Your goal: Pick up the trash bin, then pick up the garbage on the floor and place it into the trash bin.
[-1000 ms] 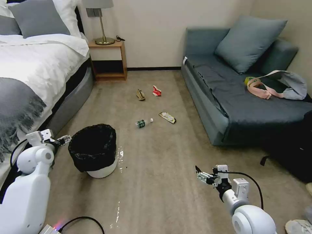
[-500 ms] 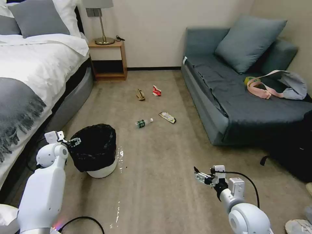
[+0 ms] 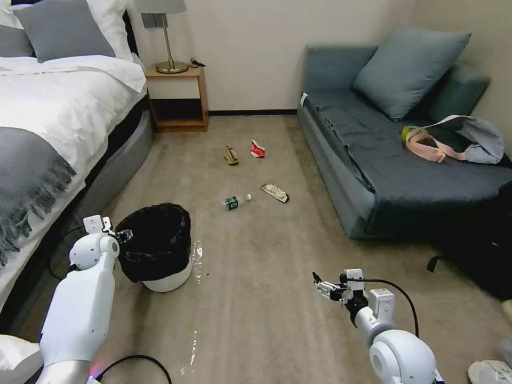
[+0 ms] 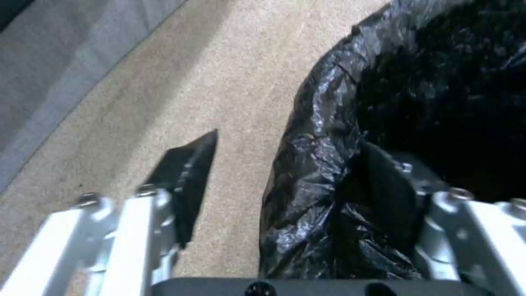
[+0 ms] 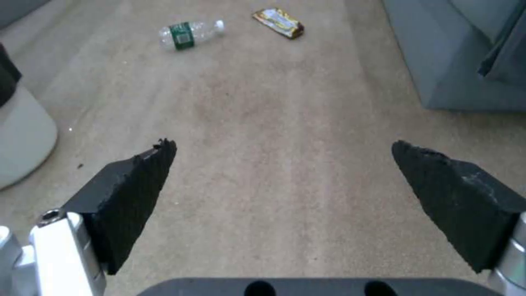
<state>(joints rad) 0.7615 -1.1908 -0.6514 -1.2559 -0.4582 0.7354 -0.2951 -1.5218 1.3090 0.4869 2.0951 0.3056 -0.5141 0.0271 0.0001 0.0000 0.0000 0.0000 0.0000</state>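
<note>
The trash bin (image 3: pixel 166 279), white with a black bag liner (image 4: pixel 328 135), stands on the carpet at my front left. My left gripper (image 3: pixel 126 234) (image 4: pixel 285 181) is open and straddles the bin's near-left rim, one finger (image 4: pixel 186 176) outside over the carpet and the other inside the bag. Garbage lies farther ahead: a clear bottle with a green label (image 3: pixel 235 201) (image 5: pixel 189 33), a yellow-black wrapper (image 3: pixel 274 192) (image 5: pixel 278 22), a red-white carton scrap (image 3: pixel 257 149) and a tan paper scrap (image 3: pixel 230 155). My right gripper (image 3: pixel 320 286) (image 5: pixel 285 172) hovers open and empty over bare carpet at the lower right.
A bed (image 3: pixel 48 122) runs along the left, with a wooden nightstand (image 3: pixel 178 98) and lamp at the back. A blue sofa (image 3: pixel 384 160) fills the right, and a dark bag (image 3: pixel 480 250) sits beside it. A black cable (image 3: pixel 133 362) lies near my base. A wet streak (image 3: pixel 197 256) marks the carpet.
My left arm has swung right, from beside the bed to the bin, bringing its gripper over the rim. The right gripper has drifted slightly left. Bin and litter have not moved.
</note>
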